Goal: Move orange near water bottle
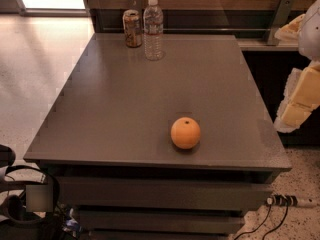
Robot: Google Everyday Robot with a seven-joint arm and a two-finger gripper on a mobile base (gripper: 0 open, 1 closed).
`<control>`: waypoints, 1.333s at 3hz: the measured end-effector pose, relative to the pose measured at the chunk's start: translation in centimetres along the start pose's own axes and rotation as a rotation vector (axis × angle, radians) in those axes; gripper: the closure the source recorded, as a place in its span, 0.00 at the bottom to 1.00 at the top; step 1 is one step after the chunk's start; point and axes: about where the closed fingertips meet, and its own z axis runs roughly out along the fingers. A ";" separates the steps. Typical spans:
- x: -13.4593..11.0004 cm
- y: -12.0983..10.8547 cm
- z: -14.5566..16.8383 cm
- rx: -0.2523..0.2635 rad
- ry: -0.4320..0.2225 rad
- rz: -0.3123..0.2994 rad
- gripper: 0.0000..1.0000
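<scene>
Grey table (100,114): smooth matte rectangular top with a faint sheen; flat drawer-like fronts under the near edge.
orange (185,132): round, with bright smooth skin and a dark stem dimple; it rests on the table towards the near edge, right of centre, well apart from the water bottle.
water bottle (153,29): clear ribbed plastic, white cap, pale label; upright at the far edge, left of centre.
can (132,28): brown-orange cylinder just left of the water bottle.
end effector (300,101): pale yellow and white blocky form off the table's right side; wide open.
</scene>
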 end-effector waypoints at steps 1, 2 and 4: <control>0.4 0.4 1.4 -0.039 -0.108 0.012 0.00; -0.8 2.5 4.6 -0.111 -0.326 0.034 0.00; -3.0 4.6 9.7 -0.144 -0.664 0.062 0.00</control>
